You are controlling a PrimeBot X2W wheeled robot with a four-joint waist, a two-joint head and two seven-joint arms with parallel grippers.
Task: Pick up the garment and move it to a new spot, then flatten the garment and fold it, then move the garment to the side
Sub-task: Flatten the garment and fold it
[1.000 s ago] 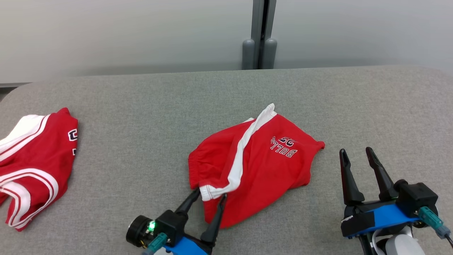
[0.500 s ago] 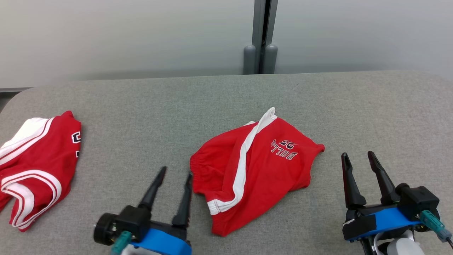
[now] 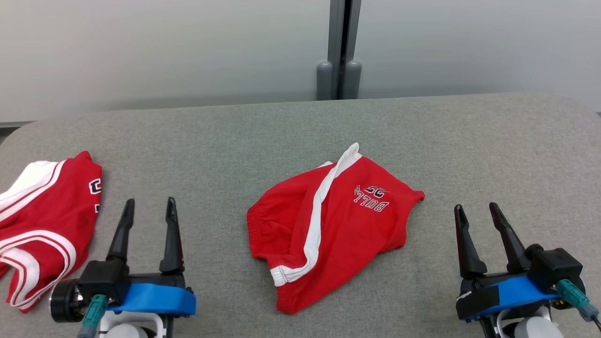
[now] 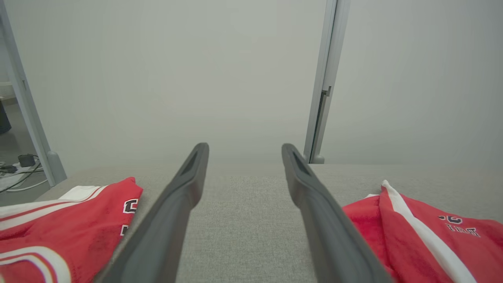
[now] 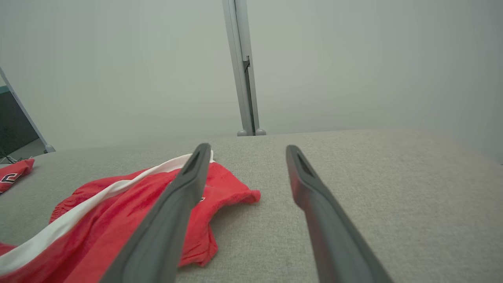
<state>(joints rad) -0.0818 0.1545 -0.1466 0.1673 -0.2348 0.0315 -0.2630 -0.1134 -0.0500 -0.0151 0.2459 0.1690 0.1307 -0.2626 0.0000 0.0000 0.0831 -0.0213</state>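
Grey padded table (image 3: pixel 281 122), pale wall behind. Red shorts (image 3: pixel 328 225): centre, rumpled, white side stripe, lettering inverted in head view. My left gripper (image 3: pixel 150 201) and right gripper (image 3: pixel 475 206) flank them, fingers spread, empty. Left wrist view adds floor cables (image 4: pixel 15 169).

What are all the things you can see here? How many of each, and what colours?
shorts: one pair, red with a white stripe and lettering, rumpled, middle of the table
jersey: one, red with white trim, at the table's left edge
table: one, grey fabric top, under both garments
post: one, grey, upright behind the table's far edge
wall: one, pale grey, behind everything
left gripper: one, dark fingers on a blue mount, open, lower left, between jersey and shorts, touching neither
right gripper: one, dark fingers, blue mount, open, lower right, right of the shorts
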